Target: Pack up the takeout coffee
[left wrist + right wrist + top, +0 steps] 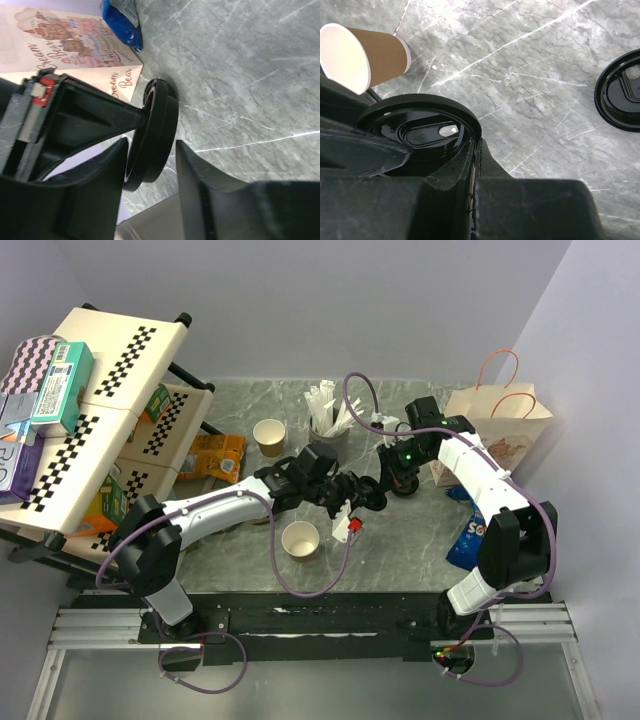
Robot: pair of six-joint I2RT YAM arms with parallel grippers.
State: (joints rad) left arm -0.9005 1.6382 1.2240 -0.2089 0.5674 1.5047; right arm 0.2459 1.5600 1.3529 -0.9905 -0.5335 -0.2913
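Observation:
My right gripper point(479, 145) is shut on the rim of a black round lid point(420, 132) and holds it above the table. In the left wrist view that lid point(152, 135) shows edge-on between my left gripper's point(151, 146) open fingers, with a gap on the right side. In the top view the two grippers, left point(366, 495) and right point(386, 472), meet at the table's middle. Two open brown paper cups stand upright, one near point(300, 540) and one far point(269, 437). One cup point(365, 55) shows in the right wrist view. A second black lid point(620, 92) lies on the table.
A paper bag point(495, 425) with bear print point(75, 45) stands at the right. A blue snack bag point(468, 530) lies by it. A grey cup of white sticks point(328, 420) stands at the back. An orange snack bag point(215, 455) and a shelf rack point(100, 410) with boxes are on the left.

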